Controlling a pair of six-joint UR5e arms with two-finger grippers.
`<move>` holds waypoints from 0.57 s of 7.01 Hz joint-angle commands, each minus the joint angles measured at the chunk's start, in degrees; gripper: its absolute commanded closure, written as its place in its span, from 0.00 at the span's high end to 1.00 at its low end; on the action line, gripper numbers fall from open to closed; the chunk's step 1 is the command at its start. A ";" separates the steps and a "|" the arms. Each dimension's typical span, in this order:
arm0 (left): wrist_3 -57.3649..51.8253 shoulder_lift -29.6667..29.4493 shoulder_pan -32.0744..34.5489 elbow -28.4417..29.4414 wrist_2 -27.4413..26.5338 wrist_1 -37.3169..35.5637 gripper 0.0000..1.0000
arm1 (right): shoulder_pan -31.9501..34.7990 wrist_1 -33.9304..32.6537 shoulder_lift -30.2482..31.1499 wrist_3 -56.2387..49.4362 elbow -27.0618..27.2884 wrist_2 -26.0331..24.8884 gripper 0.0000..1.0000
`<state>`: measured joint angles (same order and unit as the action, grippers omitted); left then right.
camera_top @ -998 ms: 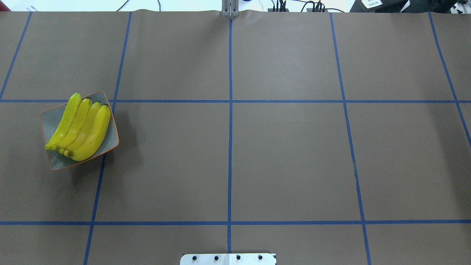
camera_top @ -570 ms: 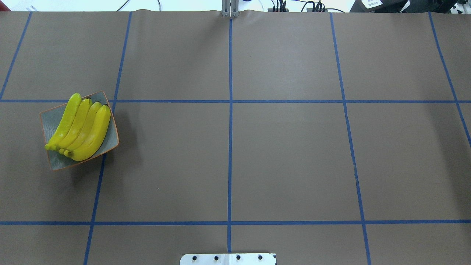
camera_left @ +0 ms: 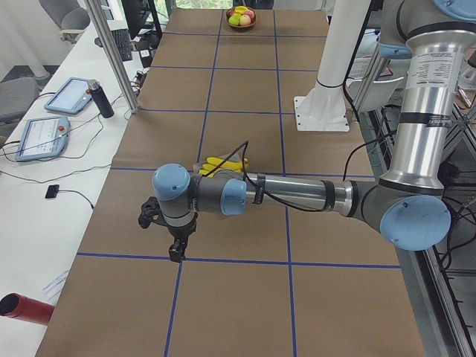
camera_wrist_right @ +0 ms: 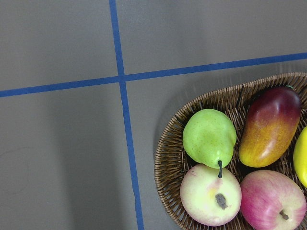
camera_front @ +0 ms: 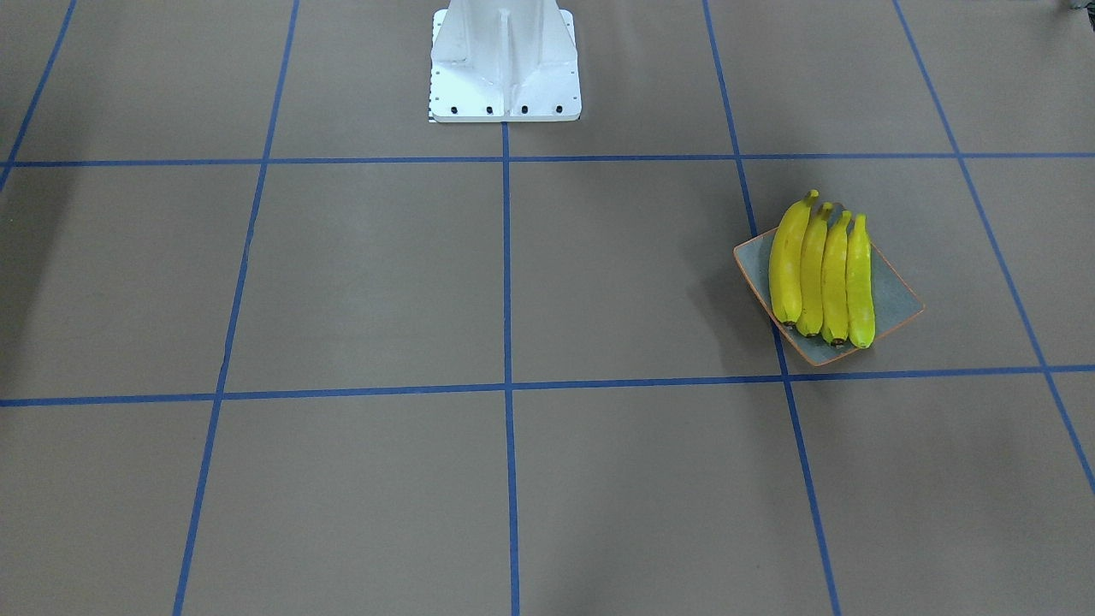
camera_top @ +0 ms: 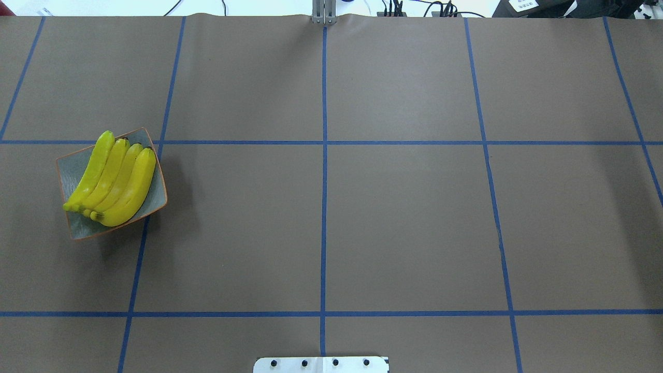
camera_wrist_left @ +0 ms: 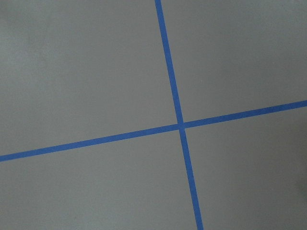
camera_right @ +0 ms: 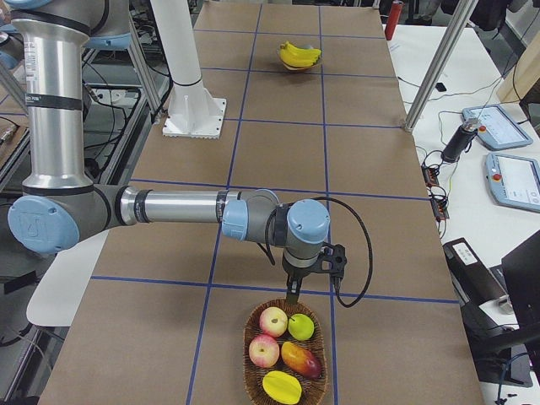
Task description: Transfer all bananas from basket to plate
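Observation:
Several yellow bananas (camera_top: 111, 178) (camera_front: 821, 274) lie side by side on the square grey-blue plate (camera_top: 70, 171) (camera_front: 894, 299) at the table's left side. The wicker basket (camera_right: 250, 354) (camera_wrist_right: 165, 148) stands at the table's right end and holds apples, a green pear and a mango; no banana shows in it. My right gripper (camera_right: 291, 295) hangs just beside the basket's rim. My left gripper (camera_left: 176, 253) hovers over bare table near the plate, with the bananas (camera_left: 227, 163) behind the arm. Whether either gripper is open or shut I cannot tell.
The white robot base (camera_front: 505, 68) stands at the table's middle edge. Blue tape lines grid the brown table. A side bench carries tablets (camera_left: 37, 137), a black bottle (camera_left: 102, 99) and a red cylinder (camera_left: 22, 306).

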<state>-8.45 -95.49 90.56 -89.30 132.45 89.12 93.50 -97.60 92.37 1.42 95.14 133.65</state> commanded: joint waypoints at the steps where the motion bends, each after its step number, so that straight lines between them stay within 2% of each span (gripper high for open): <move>1: -0.07 0.04 -0.03 0.00 0.00 0.00 1.00 | -0.07 0.13 0.00 0.08 -0.04 0.03 1.00; 4: -0.16 -0.04 -0.03 0.09 0.00 0.00 1.00 | 0.02 0.13 0.09 -0.01 0.22 0.03 1.00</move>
<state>-8.58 -95.47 90.53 -89.24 132.45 89.12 93.44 -97.47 92.45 1.42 95.24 133.68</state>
